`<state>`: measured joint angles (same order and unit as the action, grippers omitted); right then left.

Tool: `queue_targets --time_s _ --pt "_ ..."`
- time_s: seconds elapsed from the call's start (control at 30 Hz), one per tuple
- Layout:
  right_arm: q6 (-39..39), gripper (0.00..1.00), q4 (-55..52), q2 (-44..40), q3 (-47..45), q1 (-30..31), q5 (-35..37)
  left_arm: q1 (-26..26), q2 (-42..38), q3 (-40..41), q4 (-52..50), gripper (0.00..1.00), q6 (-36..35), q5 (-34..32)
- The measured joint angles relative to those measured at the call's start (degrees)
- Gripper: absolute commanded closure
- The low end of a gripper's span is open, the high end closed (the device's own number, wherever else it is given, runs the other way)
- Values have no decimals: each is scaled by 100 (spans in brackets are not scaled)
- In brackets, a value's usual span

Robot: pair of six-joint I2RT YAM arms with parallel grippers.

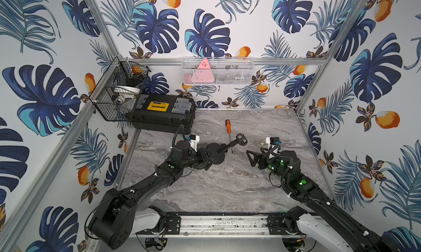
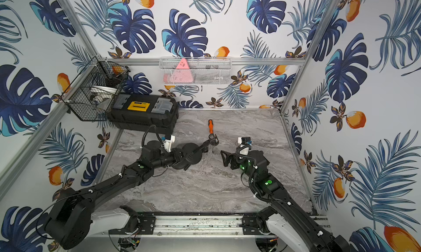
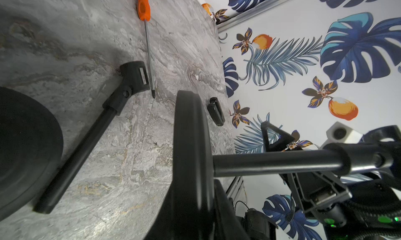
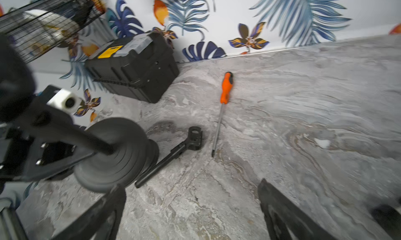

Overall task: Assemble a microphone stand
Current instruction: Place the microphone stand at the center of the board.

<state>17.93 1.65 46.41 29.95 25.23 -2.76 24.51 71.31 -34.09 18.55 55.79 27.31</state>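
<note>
Now pinching round black stand base, maybe its rim, with left gripper near orange-handled screwdriver; right gripper spread wide, empty.

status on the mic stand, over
left pincer shut on base rim, pole sticking out. right pincer open, empty. second pole and screwdriver lie on table beneath.

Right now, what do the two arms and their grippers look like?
The left arm and right arm are black, with white shells near the base, green lights and black cables held by white ties. Each wrist carries a white camera block. The right gripper has black triangular fingers.
</note>
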Motion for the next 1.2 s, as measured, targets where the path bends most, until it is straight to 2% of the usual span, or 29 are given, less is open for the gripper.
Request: queue_targets --time_s 0.17,0.43,0.7,1.2 --pt "468 1 -271 13 13 -763 33 175 269 223 507 100 90 -55" --pt "833 0 -404 131 142 -1401 -39 815 1228 365 1440 100 177 -114" --pt "990 0 -614 -31 157 -1932 -122 1325 2623 -184 2356 100 439 -232" --pt "1110 0 -890 -90 157 -2546 -400 1569 4472 -1449 3226 100 1051 -319"
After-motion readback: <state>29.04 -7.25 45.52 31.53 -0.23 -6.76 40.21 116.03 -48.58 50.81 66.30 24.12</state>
